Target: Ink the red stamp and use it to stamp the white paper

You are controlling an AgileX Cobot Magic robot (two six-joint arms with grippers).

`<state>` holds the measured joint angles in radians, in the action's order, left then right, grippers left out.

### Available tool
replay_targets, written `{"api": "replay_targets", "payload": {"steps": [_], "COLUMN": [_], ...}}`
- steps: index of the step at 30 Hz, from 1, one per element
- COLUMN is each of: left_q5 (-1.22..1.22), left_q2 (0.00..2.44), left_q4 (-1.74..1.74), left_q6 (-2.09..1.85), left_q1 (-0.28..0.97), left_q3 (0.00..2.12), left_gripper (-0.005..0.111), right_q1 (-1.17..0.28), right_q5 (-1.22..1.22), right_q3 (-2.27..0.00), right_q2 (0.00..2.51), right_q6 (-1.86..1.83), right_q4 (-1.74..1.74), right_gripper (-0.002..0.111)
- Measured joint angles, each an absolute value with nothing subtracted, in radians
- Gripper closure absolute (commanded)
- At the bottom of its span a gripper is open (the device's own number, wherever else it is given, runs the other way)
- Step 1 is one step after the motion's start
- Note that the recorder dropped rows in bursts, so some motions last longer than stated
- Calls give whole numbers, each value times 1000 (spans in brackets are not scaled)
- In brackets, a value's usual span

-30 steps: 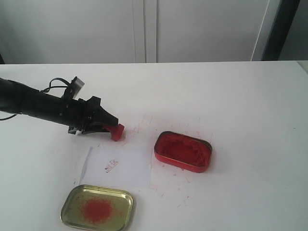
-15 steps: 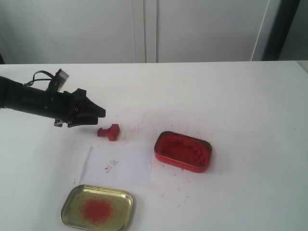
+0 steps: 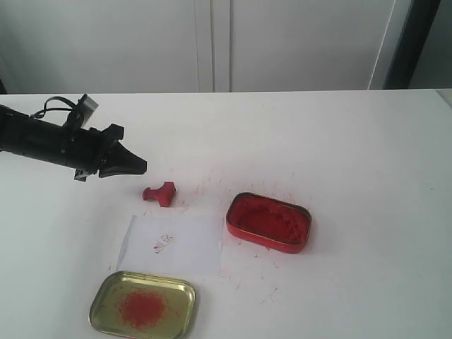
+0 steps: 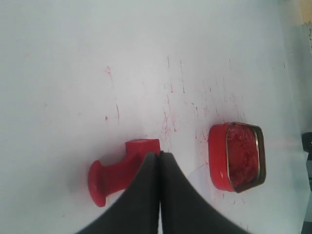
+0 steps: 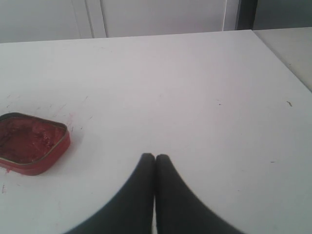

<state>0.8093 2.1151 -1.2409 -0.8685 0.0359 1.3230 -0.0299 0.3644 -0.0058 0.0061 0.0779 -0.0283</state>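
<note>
Left gripper is pressed together and holding nothing; the wrist view shows both fingers meeting with no gap. It hangs about a hand's width above the table, up and to the left of the stamp and not touching it. The stamp lies on its side just off the far edge of the paper, between the gripper and the tin, apparently clear of both. The paper carries a small red mark, so I read the print as made and this step as getting the arm clear. To do that well I'd go up first, then back along the arm's own line with no sideways sweep, though the fingertips are already well above the stamp. I'd keep the fingers together on the way out for a smaller profile. The lid sits near the paper's front edge, well away from the arm, so it's no concern. If the mark turns out too faint, the redo is: spread the fingers, come down over the stamp's handle across its narrow axis, stand it upright, dab it flat in the tin, then press straight down on a bare patch of paper and lift without twisting. Right gripper is also pressed together and empty, parked over bare table beside the tin, and I'd leave it there.
</note>
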Motion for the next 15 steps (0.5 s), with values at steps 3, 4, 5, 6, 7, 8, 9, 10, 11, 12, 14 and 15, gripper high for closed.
{"api": "replay_targets", "payload": {"steps": [3, 4, 5, 6, 7, 8, 9, 10, 11, 12, 14, 15], "left_q5": [804, 794, 780, 765, 743, 719, 697, 678, 662, 648, 619, 609], "left_q2": [2113, 2113, 2109, 2104, 2095, 2086, 2077, 2064, 2054, 2044, 2018, 2005], "left_q4": [-1230, -1219, -1200, -1172, -1141, -1105, -1076, -1031, -1002, -971, -895, -862], "left_q6": [-850, -841, -827, -812, -791, -768, -743, -713, -694, -676, -627, -604], "left_q1": [36, 36, 36, 38, 43, 50, 57, 69, 78, 88, 115, 128], "left_q3": [1323, 1323, 1323, 1323, 1323, 1323, 1323, 1323, 1323, 1323, 1323, 1323], "left_gripper": [107, 107, 107, 107, 107, 107, 107, 107, 107, 107, 107, 107], "right_q1": [-30, -30, -30, -30, -30, -30, -30, -30, -30, -30, -30, -30], "right_q5": [364, 364, 364, 364, 364, 364, 364, 364, 364, 364, 364, 364], "right_q3": [-6, -6, -6, -6, -6, -6, -6, -6, -6, -6, -6, -6], "right_q2": [6, 6, 6, 6, 6, 6, 6, 6, 6, 6, 6, 6], "right_q6": [78, 78, 78, 78, 78, 78, 78, 78, 78, 78, 78, 78], "right_q4": [-28, -28, -28, -28, -28, -28, -28, -28, -28, -28, -28, -28], "right_gripper": [108, 108, 108, 108, 108, 108, 108, 108, 108, 108, 108, 108]}}
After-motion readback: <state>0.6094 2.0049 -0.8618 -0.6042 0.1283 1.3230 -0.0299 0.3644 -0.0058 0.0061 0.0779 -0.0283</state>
